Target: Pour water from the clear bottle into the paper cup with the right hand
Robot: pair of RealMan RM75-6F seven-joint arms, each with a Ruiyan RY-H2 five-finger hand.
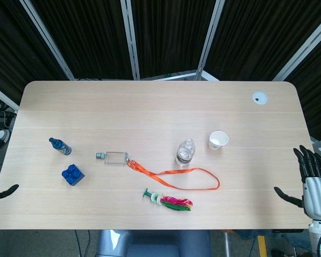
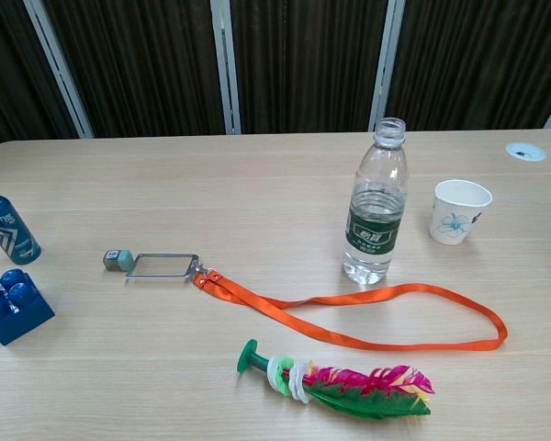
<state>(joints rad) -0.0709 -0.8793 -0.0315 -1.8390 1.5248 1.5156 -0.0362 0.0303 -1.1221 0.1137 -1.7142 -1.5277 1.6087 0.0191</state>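
Note:
A clear bottle (image 1: 185,152) (image 2: 376,213) with a green label and no cap stands upright near the table's middle, partly filled with water. A white paper cup (image 1: 218,140) (image 2: 459,210) with a flower print stands upright just to its right, a short gap between them. My right hand (image 1: 310,176) hovers at the table's right edge, fingers spread, holding nothing, well to the right of the cup. Of my left hand (image 1: 5,191) only dark fingertips show at the left edge; its state is unclear. Neither hand appears in the chest view.
An orange lanyard (image 1: 176,174) (image 2: 367,312) with a badge holder (image 1: 115,157) (image 2: 161,265) lies in front of the bottle. A feathered shuttlecock toy (image 1: 170,199) (image 2: 349,378) lies near the front edge. A small blue bottle (image 1: 59,145) (image 2: 6,227) and blue brick (image 1: 73,174) (image 2: 13,304) sit at left.

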